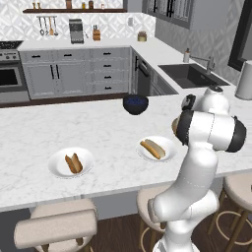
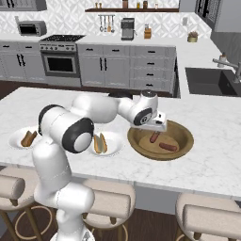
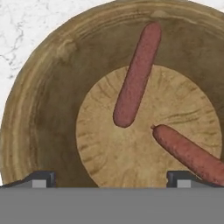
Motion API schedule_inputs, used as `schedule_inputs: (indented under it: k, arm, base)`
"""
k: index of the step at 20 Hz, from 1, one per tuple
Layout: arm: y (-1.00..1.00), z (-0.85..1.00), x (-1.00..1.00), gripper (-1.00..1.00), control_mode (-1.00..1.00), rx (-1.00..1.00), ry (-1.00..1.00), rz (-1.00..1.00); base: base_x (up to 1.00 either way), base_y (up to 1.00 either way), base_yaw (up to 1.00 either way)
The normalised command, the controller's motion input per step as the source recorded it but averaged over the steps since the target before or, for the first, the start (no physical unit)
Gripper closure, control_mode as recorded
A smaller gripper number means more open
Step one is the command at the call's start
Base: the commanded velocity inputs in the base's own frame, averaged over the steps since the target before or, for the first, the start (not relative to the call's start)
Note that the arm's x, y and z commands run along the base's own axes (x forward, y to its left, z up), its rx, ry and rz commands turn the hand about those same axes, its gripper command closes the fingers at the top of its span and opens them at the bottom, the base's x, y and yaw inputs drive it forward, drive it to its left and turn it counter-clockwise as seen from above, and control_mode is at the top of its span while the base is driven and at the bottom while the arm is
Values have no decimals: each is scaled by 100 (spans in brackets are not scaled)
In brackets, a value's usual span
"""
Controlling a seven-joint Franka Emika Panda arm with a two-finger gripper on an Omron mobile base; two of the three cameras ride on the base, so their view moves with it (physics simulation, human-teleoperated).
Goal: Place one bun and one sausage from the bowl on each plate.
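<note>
Left base view
Counter (image 1: pixel 29 133): white marble; carries two plates and a blue bowl (image 1: pixel 135 104).
Left plate (image 1: pixel 58 170): holds only a bun (image 1: pixel 76 161).
Right plate (image 1: pixel 170 147): holds only a bun (image 1: pixel 156 146); just beside the arm's elbow.
Arm (image 1: pixel 197 167): rises from the lower right and hides what lies behind it.

Right base view
Bowl (image 2: pixel 181 129): brown wood, on the counter to the right of the plates; two sausages inside.
Sausage in bowl, left (image 2: pixel 154 137): near the centre, partly under the hand.
Sausage in bowl, right (image 2: pixel 168 147): on the bowl floor, apart from the first.
Tool (image 2: pixel 155 128): over the bowl's left part, above the sausages; finger state cannot be told here.
Near plate (image 2: pixel 113 146): only a bun on it, just left of the bowl.
Far plate (image 2: pixel 16 136): at the left edge, partly hidden by the arm; only a bun on it.

Hand view
Bowl floor (image 3: pixel 118 157): pale disc with darker wall around.
Upper sausage (image 3: pixel 136 74): runs from the wall down to the centre.
Lower sausage (image 3: pixel 190 154): slants toward the lower right, apart from the other.
Fingertips (image 3: pixel 41 178): far apart at the bottom corners, nothing between them.
</note>
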Motion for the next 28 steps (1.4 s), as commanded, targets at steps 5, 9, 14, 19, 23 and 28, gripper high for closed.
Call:
schedule_inputs:
  k: [5,9,14,19,23,28]
  arm:
    - [-14,-37,50,-100,-100,0,5,0]
    - [-29,-38,41,-100,-100,0,2,0]
    - [-15,-31,41,-100,-100,0,1,0]
    - [-5,-37,22,-100,-100,0,1,0]
    - [0,-37,19,-100,-100,0,1,0]
    - [0,-17,3,100,-100,0,0,0]
  base:
    - [0,0,0]
    - [0,0,0]
    - [0,0,0]
    - [0,0,0]
    - [0,0,0]
    - [0,0,0]
